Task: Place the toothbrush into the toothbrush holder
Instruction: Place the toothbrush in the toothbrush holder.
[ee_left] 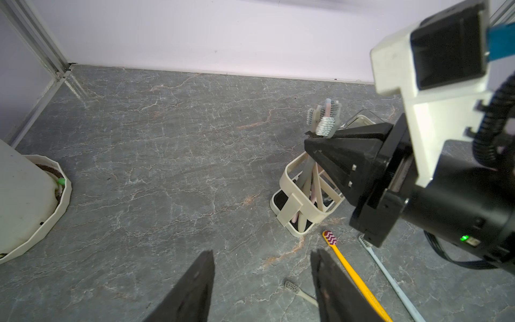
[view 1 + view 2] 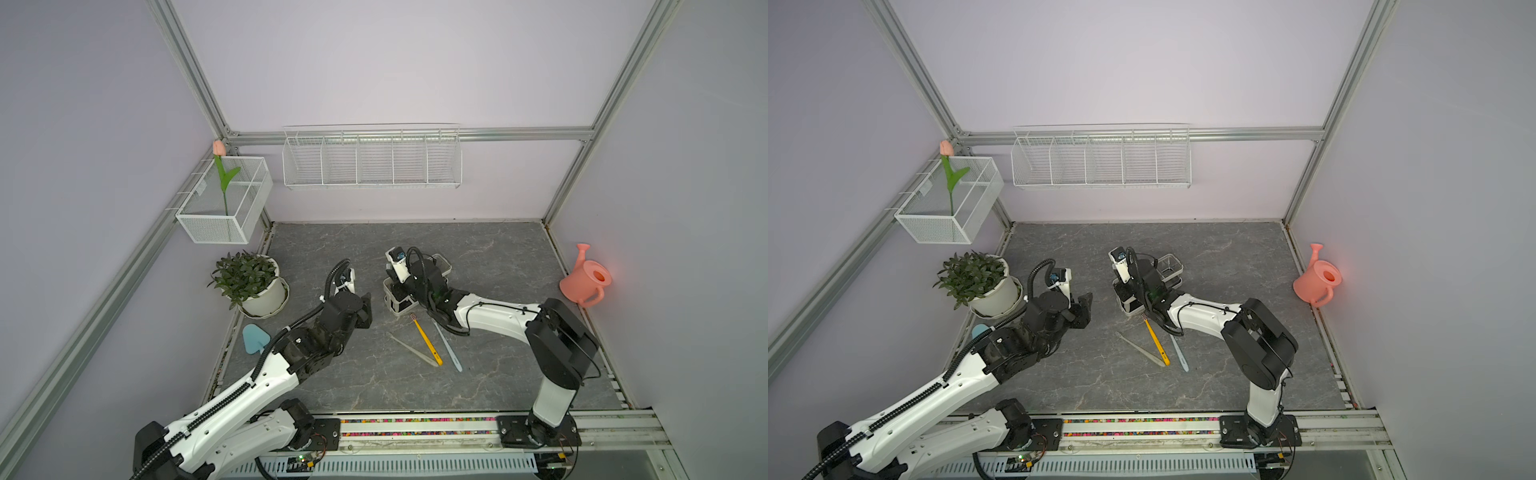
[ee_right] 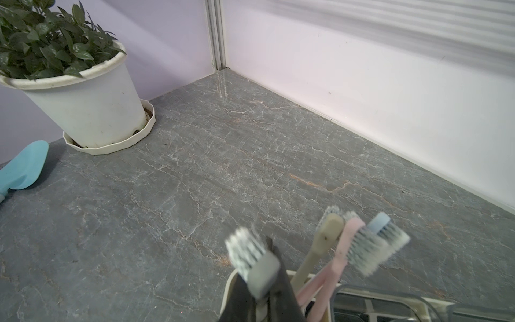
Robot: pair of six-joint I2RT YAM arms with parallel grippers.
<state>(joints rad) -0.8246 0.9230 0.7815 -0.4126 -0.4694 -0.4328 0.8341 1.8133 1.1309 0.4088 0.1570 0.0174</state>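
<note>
The right gripper (image 3: 260, 295) is clenched on the grey plastic toothbrush (image 3: 250, 258) just below its bristled head. The brush stands almost upright, head up, directly over the cream-white three-compartment toothbrush holder (image 1: 289, 172). Its handle appears to run down into the holder's open end compartment, beside the beige, pink and blue toothbrushes (image 3: 352, 225) standing there. The long axis thus lines up with the opening, and what remains looks like a short lowering and a release. The left gripper (image 1: 262, 259), jaws apart and empty, hovers well apart from the holder, so the right arm is nearer.
</note>
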